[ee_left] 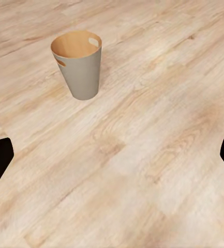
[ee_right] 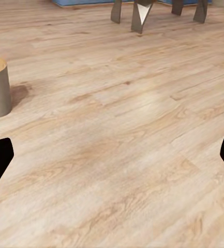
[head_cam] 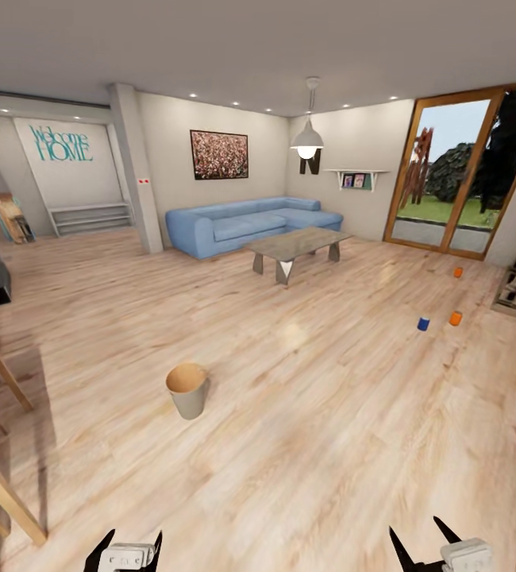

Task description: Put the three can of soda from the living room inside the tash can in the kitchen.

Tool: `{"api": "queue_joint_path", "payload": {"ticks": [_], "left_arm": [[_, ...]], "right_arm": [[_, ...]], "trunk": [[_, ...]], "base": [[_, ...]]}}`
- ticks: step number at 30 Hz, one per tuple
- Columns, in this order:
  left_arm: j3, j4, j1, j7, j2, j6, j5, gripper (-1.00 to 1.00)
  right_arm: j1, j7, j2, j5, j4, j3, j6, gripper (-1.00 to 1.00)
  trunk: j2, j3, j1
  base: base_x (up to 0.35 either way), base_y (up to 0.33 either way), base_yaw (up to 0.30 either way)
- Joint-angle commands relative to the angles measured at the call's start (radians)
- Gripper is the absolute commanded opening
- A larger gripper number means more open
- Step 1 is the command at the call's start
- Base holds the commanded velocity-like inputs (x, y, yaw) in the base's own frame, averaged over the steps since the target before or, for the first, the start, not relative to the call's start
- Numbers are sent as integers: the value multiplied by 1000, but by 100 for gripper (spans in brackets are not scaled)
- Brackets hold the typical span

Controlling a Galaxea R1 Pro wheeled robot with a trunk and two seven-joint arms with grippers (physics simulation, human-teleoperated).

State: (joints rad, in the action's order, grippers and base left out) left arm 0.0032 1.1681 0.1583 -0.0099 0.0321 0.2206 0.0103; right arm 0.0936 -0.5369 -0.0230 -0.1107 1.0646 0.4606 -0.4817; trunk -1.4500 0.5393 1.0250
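While both the left gripper [head_cam: 125, 548] and the right gripper [head_cam: 426, 542] hang with jaws open and empty, the step is only the approach: the robot must drive toward two o'clock to the blue can [head_cam: 423, 323] and two orange cans [head_cam: 456, 318], with the trash can [head_cam: 187, 391] at eleven o'clock.

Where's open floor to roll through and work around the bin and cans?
Wide bare planks lie between the trash can and the blue can, in front of the coffee table. It is tighter at left by the wooden stool legs, and at right where two orange cans sit.
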Motion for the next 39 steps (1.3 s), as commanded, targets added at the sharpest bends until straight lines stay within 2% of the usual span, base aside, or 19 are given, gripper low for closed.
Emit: {"api": "queue_joint_path", "payload": {"ticks": [1, 14, 39], "left_arm": [[0, 0, 0, 0, 0, 0, 0, 100], [0, 0, 0, -1, 0, -2, -1, 100], [0, 0, 0, -1, 0, -1, -2, 100]], "right_arm": [[0, 0, 0, 0, 0, 0, 0, 100], [0, 0, 0, 0, 0, 0, 0, 100], [0, 0, 0, 0, 0, 0, -1, 100]], "trunk": [[0, 0, 0], [0, 0, 0], [0, 0, 0]], "base": [[323, 2, 0], [319, 26, 0], [284, 161, 0]]}}
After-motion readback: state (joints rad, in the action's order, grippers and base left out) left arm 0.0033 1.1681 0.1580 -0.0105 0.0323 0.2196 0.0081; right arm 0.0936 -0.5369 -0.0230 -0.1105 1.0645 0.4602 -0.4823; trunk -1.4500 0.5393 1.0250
